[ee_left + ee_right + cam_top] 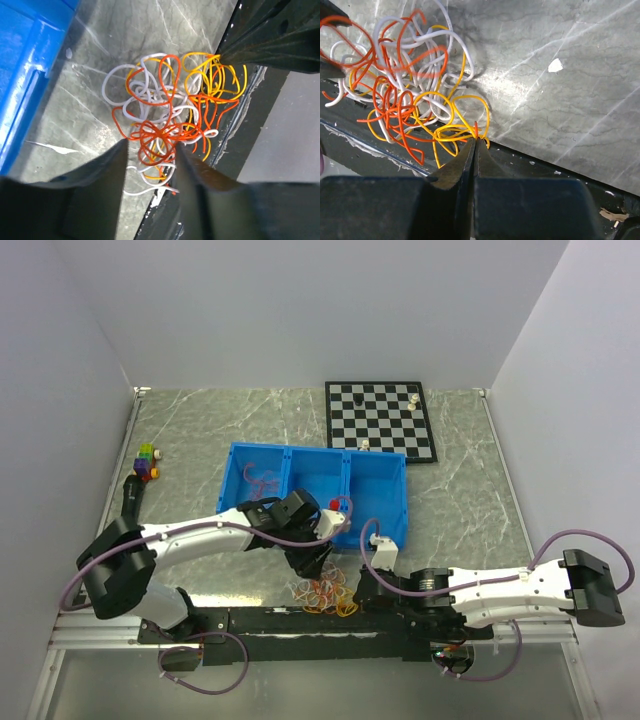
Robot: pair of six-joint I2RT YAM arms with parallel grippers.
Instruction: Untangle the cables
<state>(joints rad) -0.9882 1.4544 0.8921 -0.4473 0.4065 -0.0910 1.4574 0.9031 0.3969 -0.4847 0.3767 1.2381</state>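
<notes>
The cables (322, 593) are a small clump of orange, yellow and white looped wires at the table's near edge, partly over the black rail. In the left wrist view the clump (160, 110) lies just beyond my left gripper (151, 150), which is open, its tips standing either side of orange and white loops. My left gripper (315, 568) hangs over the clump's far side. My right gripper (476, 141) is shut on yellow and orange strands at the clump's (405, 85) right edge. It reaches in from the right (360, 592).
A blue three-part bin (380, 490) stands just behind the clump, with a thin pink wire (262, 478) in its left part. A chessboard (380, 420) lies at the back right. Coloured blocks (148, 462) sit at the left. A black rail (300, 620) runs along the near edge.
</notes>
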